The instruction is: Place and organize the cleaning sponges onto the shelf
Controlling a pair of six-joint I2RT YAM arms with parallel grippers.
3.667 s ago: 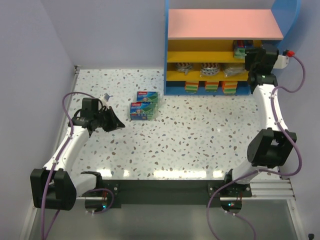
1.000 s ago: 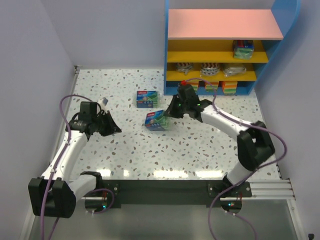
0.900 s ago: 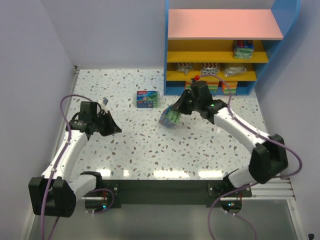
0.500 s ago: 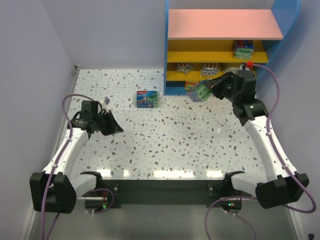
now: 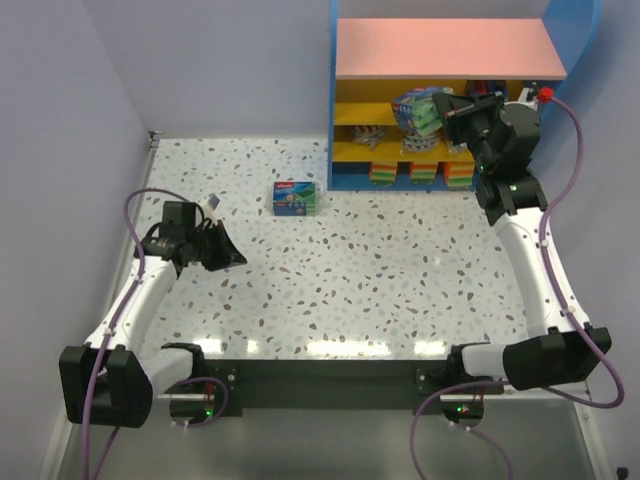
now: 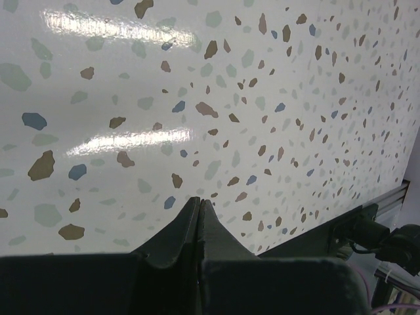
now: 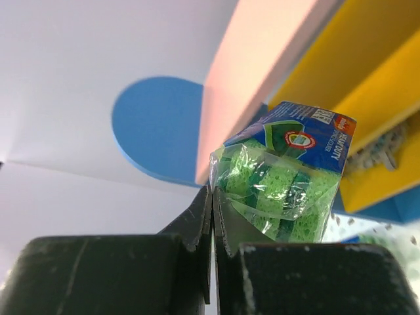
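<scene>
My right gripper point(image 5: 447, 110) is shut on the wrapper edge of a green and blue sponge pack point(image 5: 417, 110) and holds it in the air in front of the shelf's point(image 5: 450, 48) upper yellow board. In the right wrist view the pack point(image 7: 289, 177) hangs from my closed fingertips point(image 7: 211, 197) below the pink top board. A second green and blue pack point(image 5: 295, 197) lies on the table left of the shelf. Orange-yellow-green sponge blocks point(image 5: 421, 172) sit on the bottom board. My left gripper point(image 5: 238, 256) is shut and empty, low over the table at the left point(image 6: 199, 202).
The speckled table point(image 5: 380, 270) is walled in by lilac panels at the left and back. The shelf stands at the back right corner. The black frame rail point(image 5: 330, 385) runs along the near edge.
My right gripper picked one green and blue pack off the table, carried it right and up, and now holds it at the shelf's upper level. The left arm barely moved.
</scene>
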